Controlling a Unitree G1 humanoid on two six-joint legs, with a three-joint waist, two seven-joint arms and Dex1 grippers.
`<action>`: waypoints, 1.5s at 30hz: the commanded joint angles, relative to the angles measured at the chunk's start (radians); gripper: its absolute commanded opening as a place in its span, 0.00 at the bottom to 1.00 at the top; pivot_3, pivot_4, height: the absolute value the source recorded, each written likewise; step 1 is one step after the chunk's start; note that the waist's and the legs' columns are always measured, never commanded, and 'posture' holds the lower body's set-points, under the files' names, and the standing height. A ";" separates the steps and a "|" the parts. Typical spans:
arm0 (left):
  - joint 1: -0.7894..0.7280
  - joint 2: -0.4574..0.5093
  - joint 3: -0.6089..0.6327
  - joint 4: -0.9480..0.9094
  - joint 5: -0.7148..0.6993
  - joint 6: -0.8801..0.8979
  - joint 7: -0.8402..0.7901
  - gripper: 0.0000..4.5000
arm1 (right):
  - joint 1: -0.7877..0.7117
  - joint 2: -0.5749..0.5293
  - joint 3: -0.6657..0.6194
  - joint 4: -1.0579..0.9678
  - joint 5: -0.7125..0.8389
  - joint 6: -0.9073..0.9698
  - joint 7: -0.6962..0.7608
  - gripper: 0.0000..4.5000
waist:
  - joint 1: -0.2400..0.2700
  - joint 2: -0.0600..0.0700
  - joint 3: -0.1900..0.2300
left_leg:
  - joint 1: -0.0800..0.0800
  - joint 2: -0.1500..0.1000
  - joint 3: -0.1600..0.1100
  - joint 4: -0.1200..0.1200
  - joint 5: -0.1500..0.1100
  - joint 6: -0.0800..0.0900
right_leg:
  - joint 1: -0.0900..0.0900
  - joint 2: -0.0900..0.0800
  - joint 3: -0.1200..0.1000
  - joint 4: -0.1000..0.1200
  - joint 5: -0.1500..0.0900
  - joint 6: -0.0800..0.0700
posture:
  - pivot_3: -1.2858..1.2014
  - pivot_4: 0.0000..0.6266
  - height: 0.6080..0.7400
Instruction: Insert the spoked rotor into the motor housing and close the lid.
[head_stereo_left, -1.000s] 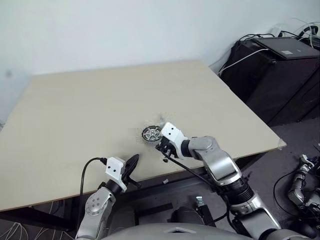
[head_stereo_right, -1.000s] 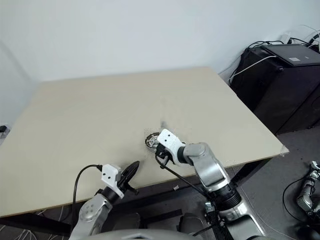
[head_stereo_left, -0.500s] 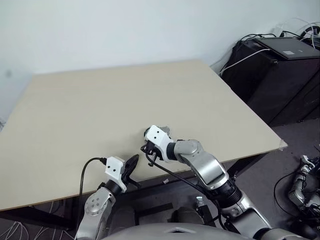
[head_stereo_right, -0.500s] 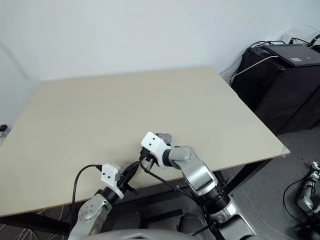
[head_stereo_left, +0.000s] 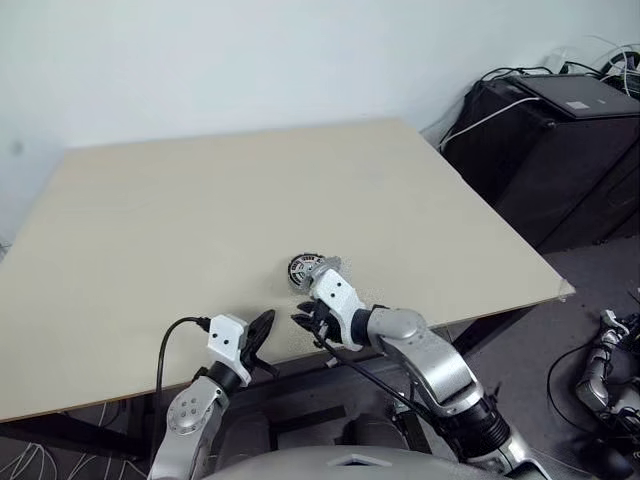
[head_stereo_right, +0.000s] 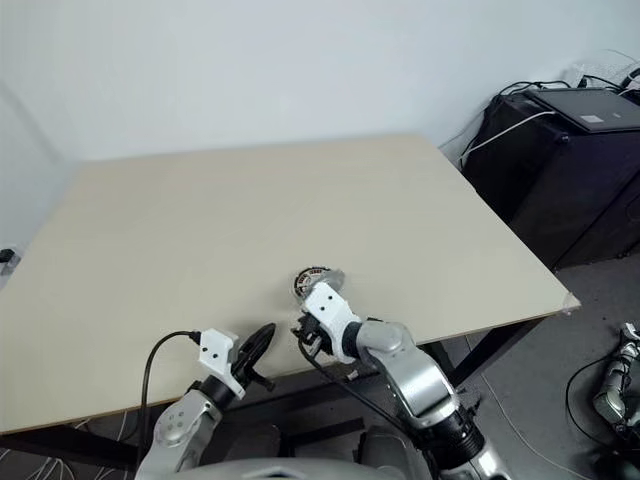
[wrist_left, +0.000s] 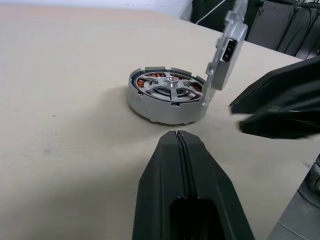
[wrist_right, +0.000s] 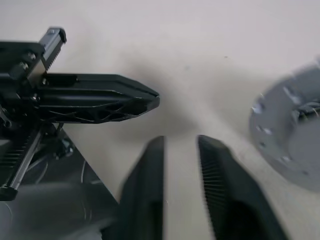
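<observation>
The motor housing (wrist_left: 166, 95) lies flat on the beige table (head_stereo_left: 180, 200) near its front edge, a round silver-walled piece with copper windings inside. The spoked rotor (wrist_left: 171, 83) sits in it, hub up. My right gripper (wrist_right: 180, 147) hovers open just in front of the housing (head_stereo_left: 303, 268), its fingers (wrist_left: 272, 107) empty and apart. My left gripper (wrist_left: 177, 137) is shut and empty, its tip aimed at the housing from a short way off, close beside the right gripper (head_stereo_left: 308, 322). The lid stands tilted up at the housing's right side.
The table's front edge (head_stereo_left: 300, 355) runs just beneath both grippers. A black cabinet (head_stereo_left: 560, 130) with cables stands off the table's far right corner. A black cable (head_stereo_left: 175, 335) loops from my left wrist.
My right gripper has drawn back from the housing toward the table's front edge and has opened. The housing is uncovered again. The left gripper has stayed put.
</observation>
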 joint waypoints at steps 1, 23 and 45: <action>-0.024 0.002 0.002 -0.018 -0.012 -0.008 -0.015 0.00 | -0.003 0.023 -0.018 -0.053 0.012 -0.029 -0.049 0.51 | 0.000 0.000 0.000 | 0.000 0.000 0.000 0.000 0.000 0.000 | 0.000 0.000 0.000 0.000 0.000 0.000 | 0.52 0.00 1.00; -0.040 -0.004 0.007 0.045 -0.008 -0.038 -0.040 0.00 | -0.054 0.171 -0.041 0.267 0.034 -0.177 -0.188 0.51 | 0.001 -0.002 0.001 | -0.001 0.000 0.000 -0.001 0.000 0.000 | 0.001 0.000 -0.001 -0.002 0.000 0.000 | 0.52 0.00 1.00; -0.045 -0.003 0.009 0.032 -0.008 -0.023 -0.043 0.00 | -0.008 0.027 -0.090 0.202 0.032 -0.198 -0.146 0.51 | 0.000 -0.001 0.001 | 0.000 -0.001 0.000 -0.001 0.000 0.000 | 0.001 -0.001 -0.001 -0.002 0.000 0.000 | 0.52 0.00 1.00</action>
